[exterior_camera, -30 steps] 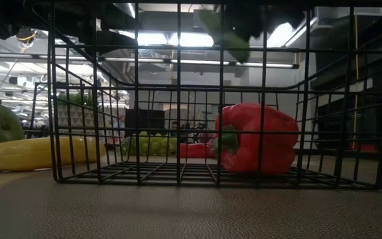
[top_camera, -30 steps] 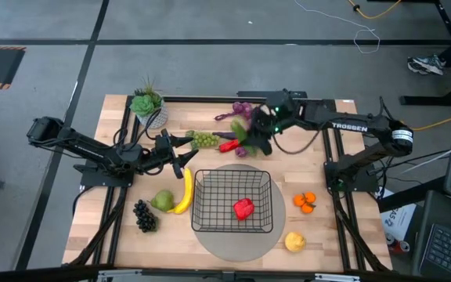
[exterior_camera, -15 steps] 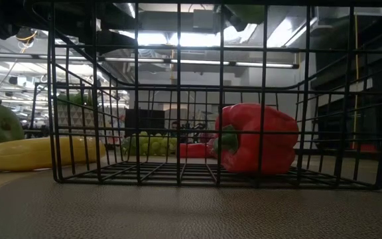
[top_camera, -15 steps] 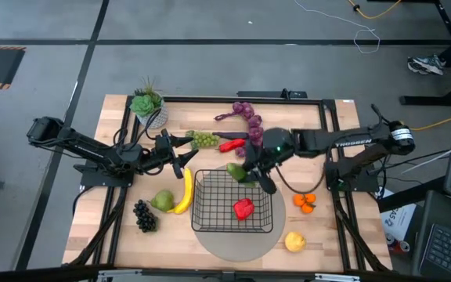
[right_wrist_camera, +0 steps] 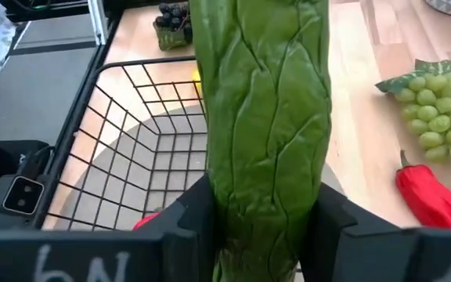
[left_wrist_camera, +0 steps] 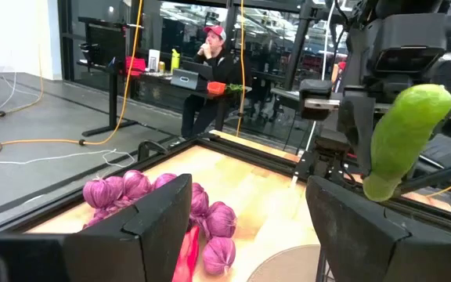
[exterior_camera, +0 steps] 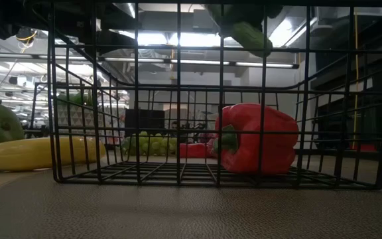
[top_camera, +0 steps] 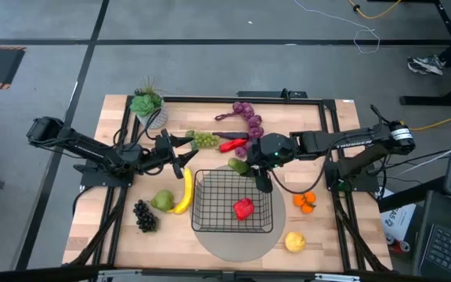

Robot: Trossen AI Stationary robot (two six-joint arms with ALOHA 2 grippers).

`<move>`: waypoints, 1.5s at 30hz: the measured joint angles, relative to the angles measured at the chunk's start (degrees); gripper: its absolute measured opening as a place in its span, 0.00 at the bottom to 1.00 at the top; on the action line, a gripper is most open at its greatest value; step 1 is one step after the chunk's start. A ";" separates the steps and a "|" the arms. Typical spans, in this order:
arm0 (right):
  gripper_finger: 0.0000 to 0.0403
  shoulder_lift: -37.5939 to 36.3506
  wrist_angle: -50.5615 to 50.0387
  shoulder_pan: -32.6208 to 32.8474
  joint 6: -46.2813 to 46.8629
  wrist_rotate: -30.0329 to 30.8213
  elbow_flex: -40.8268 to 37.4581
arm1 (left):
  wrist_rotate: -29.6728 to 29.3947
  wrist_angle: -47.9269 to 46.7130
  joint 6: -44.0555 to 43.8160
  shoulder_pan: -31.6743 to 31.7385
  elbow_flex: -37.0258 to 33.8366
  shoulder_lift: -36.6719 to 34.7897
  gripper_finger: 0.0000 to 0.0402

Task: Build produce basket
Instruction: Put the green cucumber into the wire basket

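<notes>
The black wire basket (top_camera: 233, 202) stands on a round grey mat with a red pepper (top_camera: 243, 207) inside. My right gripper (top_camera: 246, 168) hovers at the basket's far rim, shut on a green cucumber (right_wrist_camera: 265, 117), whose end shows high in the low view (exterior_camera: 247, 33). My left gripper (top_camera: 185, 151) waits open left of the basket, level with the green grapes (top_camera: 204, 140). Banana (top_camera: 185, 190), pear (top_camera: 163, 200) and dark grapes (top_camera: 144, 215) lie on the table left of the basket. Orange pieces (top_camera: 305, 202) and a lemon (top_camera: 294, 241) lie to its right. My right gripper pinches the cucumber's two sides (right_wrist_camera: 261, 207) between its two fingers (right_wrist_camera: 190, 223). The fingers slant down from the table's right and far side. The cucumber juts out past the fingertips, lifted clear above the basket's far rim and tilted, as the left wrist view (left_wrist_camera: 402, 141) shows.
Red onions (top_camera: 249, 116) and a long red pepper (top_camera: 229, 145) lie on the far part of the table behind the basket. A potted succulent (top_camera: 149, 106) stands at the far left corner. A person sits at a desk beyond the table (left_wrist_camera: 210, 55).
My right gripper has swung from the far side of the table toward the near edge, carrying the cucumber to the basket's far rim, and has turned as it went. The cucumber stays lifted clear in its fingers. In the last half second it has hardly moved.
</notes>
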 joint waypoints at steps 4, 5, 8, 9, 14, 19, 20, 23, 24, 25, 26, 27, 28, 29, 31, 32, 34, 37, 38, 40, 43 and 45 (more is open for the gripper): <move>0.29 0.00 -0.04 0.07 -0.12 -0.23 0.00 | -0.02 0.00 0.00 0.00 0.00 0.00 0.62; 0.29 0.00 -0.10 0.07 -0.12 -0.23 0.00 | -0.01 0.01 0.00 0.00 -0.01 0.00 0.62; 0.29 0.00 -0.44 0.02 -0.05 -0.19 0.00 | 0.00 0.00 0.00 0.00 0.00 0.00 0.62; 0.29 0.00 -0.54 0.02 0.07 -0.19 0.00 | -0.01 0.00 0.00 0.00 0.00 0.00 0.62; 0.29 0.00 -2.33 0.02 0.08 -0.21 0.00 | -0.02 0.00 0.00 0.02 0.00 0.00 0.62; 0.29 0.00 -3.13 0.02 -0.02 -0.19 0.00 | -0.01 0.00 0.00 0.00 0.00 0.00 0.62; 0.29 0.00 -3.14 0.02 -0.06 -0.19 0.00 | -0.02 0.01 0.00 0.01 -0.02 0.00 0.62; 0.30 0.00 -3.13 0.02 -0.45 -0.19 0.00 | -0.01 0.02 0.00 0.00 0.00 0.00 0.62; 0.31 0.00 -3.13 0.02 -1.00 -0.19 0.00 | 0.00 0.00 0.00 0.00 0.00 0.00 0.62; 0.31 0.00 -3.13 0.02 -1.43 -0.21 0.00 | 0.00 0.00 0.00 0.00 0.00 0.00 0.62; 0.32 0.00 -3.13 0.02 -1.64 -0.21 0.00 | 0.00 0.00 0.00 0.02 0.00 0.00 0.62; 0.32 0.00 -3.13 0.02 -1.71 -0.21 0.00 | -0.01 0.00 0.00 0.00 0.00 0.00 0.62; 0.32 0.00 -3.13 0.02 -1.71 -0.19 0.00 | -0.02 0.00 0.00 0.02 -0.01 0.00 0.62; 0.32 0.00 -3.13 0.02 -1.74 -0.19 0.00 | 0.00 0.00 0.00 0.00 0.00 0.00 0.62; 0.33 0.00 -3.13 0.02 -1.90 -0.21 0.00 | -0.01 0.00 0.00 0.00 0.00 0.00 0.62; 0.33 0.00 -3.13 0.02 -2.10 -0.21 0.00 | -0.02 0.00 0.00 0.00 0.00 0.00 0.62; 0.33 0.00 -3.10 0.02 -2.97 -0.21 0.00 | -0.01 0.00 0.00 0.00 0.00 0.00 0.62; 0.33 0.00 -3.08 0.02 -3.47 -0.19 0.00 | -0.01 0.00 0.00 0.02 0.00 0.00 0.62; 0.33 0.00 -3.08 0.02 -3.76 -0.19 0.00 | -0.02 0.01 -0.02 0.00 -0.01 0.00 0.62; 0.33 0.00 -3.06 0.02 -4.47 -0.19 0.00 | 0.00 0.02 0.00 0.00 0.00 0.00 0.62; 0.33 0.00 -3.06 0.02 -4.51 -0.19 0.00 | -0.02 0.00 0.00 0.00 0.00 0.00 0.62; 0.33 0.00 -3.06 0.02 -4.54 -0.19 0.00 | -0.01 0.00 0.00 0.01 -0.01 0.00 0.62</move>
